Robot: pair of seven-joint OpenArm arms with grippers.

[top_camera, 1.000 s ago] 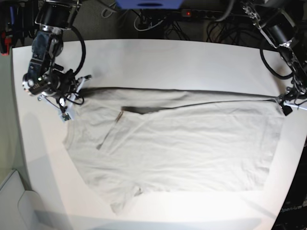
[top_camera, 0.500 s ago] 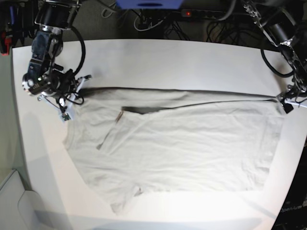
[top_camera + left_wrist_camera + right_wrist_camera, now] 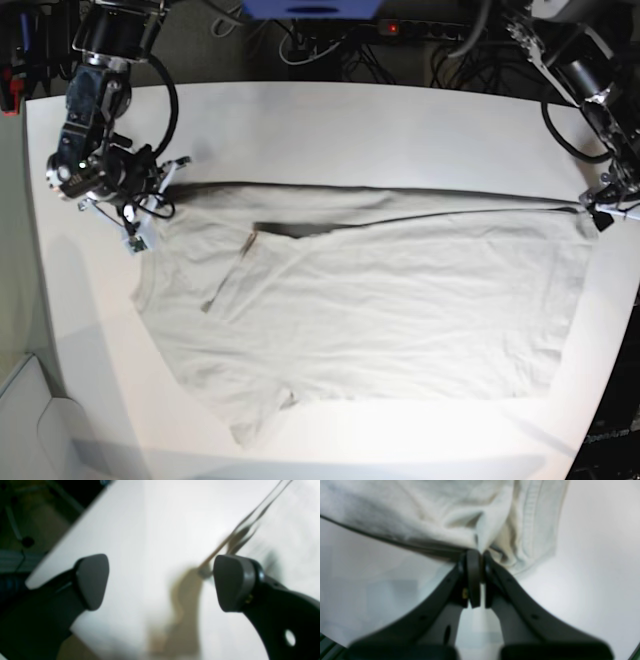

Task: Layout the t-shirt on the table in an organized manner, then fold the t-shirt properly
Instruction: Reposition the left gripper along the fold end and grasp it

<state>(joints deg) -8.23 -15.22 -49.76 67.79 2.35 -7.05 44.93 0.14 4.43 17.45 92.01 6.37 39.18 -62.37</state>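
The t-shirt (image 3: 370, 300) lies spread over the middle of the white table (image 3: 350, 130), its body stretched from left to right, with wrinkles and one sleeve folded over near the left part.

The right hand (image 3: 477, 555) is at the left side of the base view. Its two fingers are pressed tightly together, and they pinch a bunched edge of the t-shirt (image 3: 460, 525) between them; a ribbed hem hangs just beside the fingers.

The left hand (image 3: 160, 582) is at the far right edge of the table, close to the right corner of the cloth. Its fingers (image 3: 92, 580) stand wide apart and hold nothing. Between them the table (image 3: 155, 530) shows, with the tip of the cloth's corner next to the right finger; the picture is blurred, so I cannot tell if a fingertip touches the cloth.
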